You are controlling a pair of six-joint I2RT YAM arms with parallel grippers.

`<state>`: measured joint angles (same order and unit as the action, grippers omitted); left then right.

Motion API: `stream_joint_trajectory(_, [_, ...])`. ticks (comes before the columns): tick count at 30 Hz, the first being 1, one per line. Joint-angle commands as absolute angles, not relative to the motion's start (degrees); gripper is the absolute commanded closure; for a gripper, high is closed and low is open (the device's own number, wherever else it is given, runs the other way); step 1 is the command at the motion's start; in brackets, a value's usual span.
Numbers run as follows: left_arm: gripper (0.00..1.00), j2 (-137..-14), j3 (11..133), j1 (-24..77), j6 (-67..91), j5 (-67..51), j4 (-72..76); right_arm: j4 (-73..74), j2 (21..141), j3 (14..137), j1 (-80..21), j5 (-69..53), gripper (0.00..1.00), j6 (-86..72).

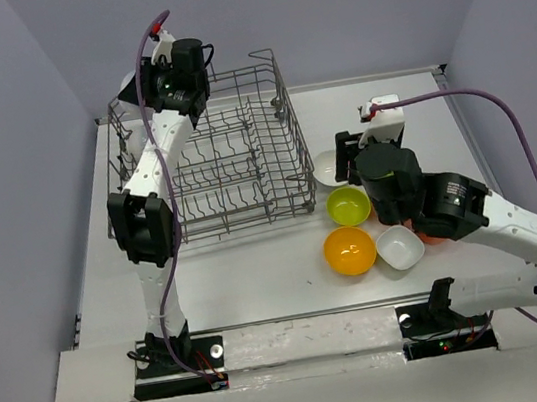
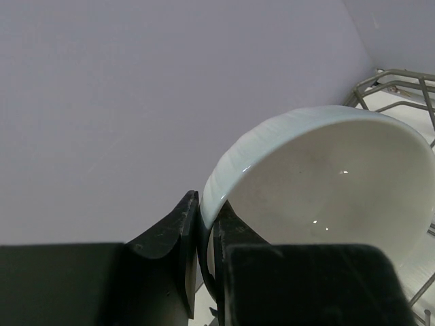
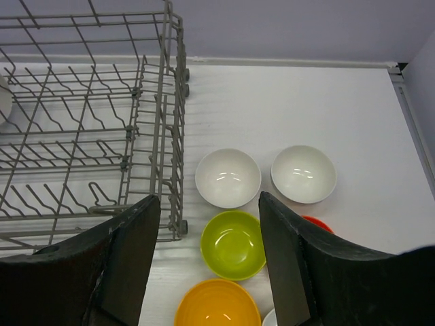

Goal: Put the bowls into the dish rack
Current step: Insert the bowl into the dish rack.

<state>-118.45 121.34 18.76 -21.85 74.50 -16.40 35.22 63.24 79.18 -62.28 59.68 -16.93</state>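
Observation:
My left gripper (image 1: pixel 174 74) (image 2: pixel 207 204) is shut on the rim of a white bowl (image 2: pixel 326 183), held up above the back left of the grey wire dish rack (image 1: pixel 232 161) (image 3: pixel 81 129). On the table to the rack's right lie two white bowls (image 3: pixel 228 178) (image 3: pixel 304 174), a lime green bowl (image 1: pixel 348 206) (image 3: pixel 233 244), an orange-yellow bowl (image 1: pixel 350 250) (image 3: pixel 217 303), a squarish white bowl (image 1: pixel 400 247) and a red-orange bowl (image 3: pixel 318 223), partly hidden by my finger. My right gripper (image 1: pixel 353 156) (image 3: pixel 207 204) hangs open above these bowls, holding nothing.
The rack's tall right side (image 3: pixel 166 122) stands just left of the loose bowls. Walls close in the table at the back and on both sides. The right arm (image 1: pixel 472 211) reaches over the bowls from the near right.

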Motion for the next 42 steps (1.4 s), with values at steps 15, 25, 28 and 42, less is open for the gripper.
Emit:
stream_joint_trajectory(15, [1.0, -121.3, 112.9, 19.1, -44.6, 83.6, 13.6, 34.8, 58.8, 75.3, -62.2, 59.5, 0.35, -19.7])
stream_joint_trajectory(25, [1.0, -124.1, 110.2, 19.5, -50.4, 84.3, 21.4, 34.7, 58.1, 74.4, -62.2, 58.9, 0.34, -19.5])
stream_joint_trajectory(28, [1.0, -124.6, 109.7, 19.5, -51.1, 84.1, 22.3, 34.8, 58.3, 74.4, -62.2, 58.6, 0.34, -19.5])
stream_joint_trajectory(42, [1.0, -125.4, 107.1, 19.6, -53.7, 83.8, 26.8, 34.5, 58.4, 74.3, -62.2, 58.2, 0.34, -19.1])
